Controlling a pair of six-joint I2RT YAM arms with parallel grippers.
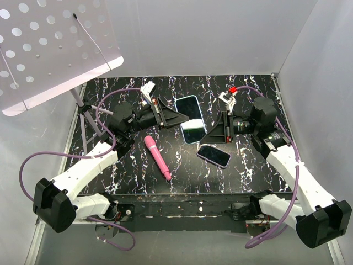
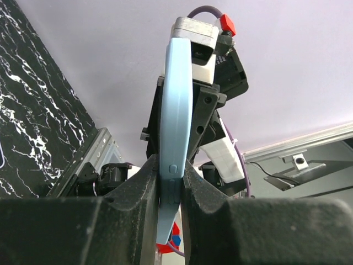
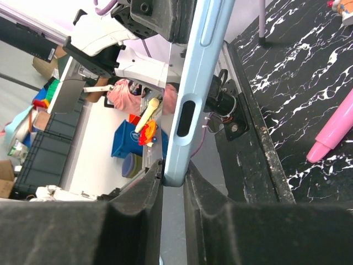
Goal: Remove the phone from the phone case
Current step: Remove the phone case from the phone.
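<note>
The phone in its light-blue phone case (image 1: 190, 113) hangs above the middle of the black marbled table (image 1: 248, 171), held between both grippers with the dark screen facing up. My left gripper (image 1: 177, 118) is shut on the case's left long edge. In the left wrist view the fingers pinch the blue case (image 2: 176, 110) at its side buttons, the left gripper (image 2: 171, 174) tight on it. My right gripper (image 1: 205, 138) is shut on the case's near right corner. In the right wrist view the pads of the right gripper (image 3: 174, 175) press that corner of the case (image 3: 193, 88).
A second dark phone with a lilac rim (image 1: 214, 155) lies flat just below the right gripper. A pink pen-shaped thing (image 1: 157, 158) lies left of centre, its end showing as the pink thing (image 3: 331, 141). A white perforated board (image 1: 49, 49) on a stand overhangs the back left.
</note>
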